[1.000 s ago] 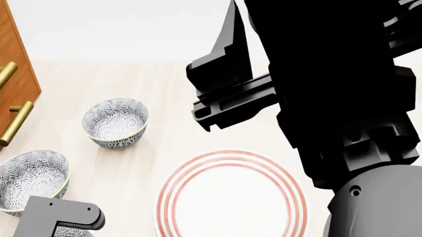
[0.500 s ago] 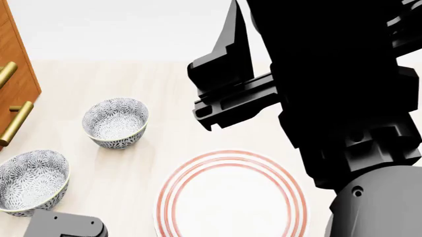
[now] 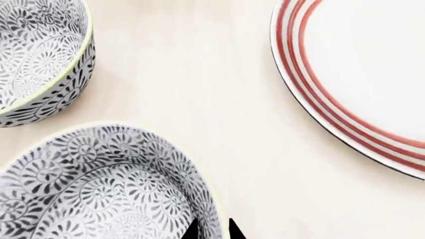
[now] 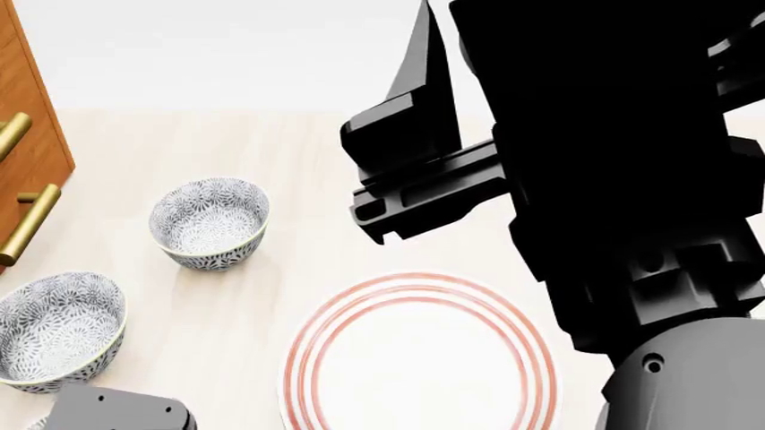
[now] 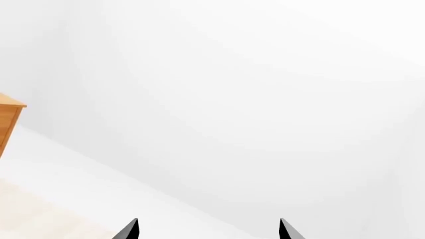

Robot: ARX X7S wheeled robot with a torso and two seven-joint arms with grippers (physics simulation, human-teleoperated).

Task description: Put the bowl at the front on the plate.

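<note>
Jaws first: on our left gripper (image 3: 211, 230) only two dark tips show at the edge of the left wrist view, set close on either side of the bowl's (image 3: 106, 184) rim. Whether they already pinch it we cannot tell. Our right gripper (image 5: 208, 230) has its tips spread wide with nothing between them, pointed off at a blank wall, raised well above the table (image 4: 311, 161).

From the head view, the bowl we want is almost entirely cut off at the lower left corner, with only a sliver showing beside the grey left arm (image 4: 114, 414). Two matching bowls sit further back: the middle bowl (image 4: 54, 330) and the far bowl (image 4: 210, 220). The plate (image 4: 418, 358) lies to the right of all three, apart from them, bare.

What the next move turns on is this: the bowl sits right at the left jaws, and the plate lies across bare table on the bowl's right. We judge that the left arm is plainly the nearer one and that the right arm has no part in it.

Hard to read: the grip itself, the bowl's near side, and the plate's right edge behind the black right arm (image 4: 597, 179).
</note>
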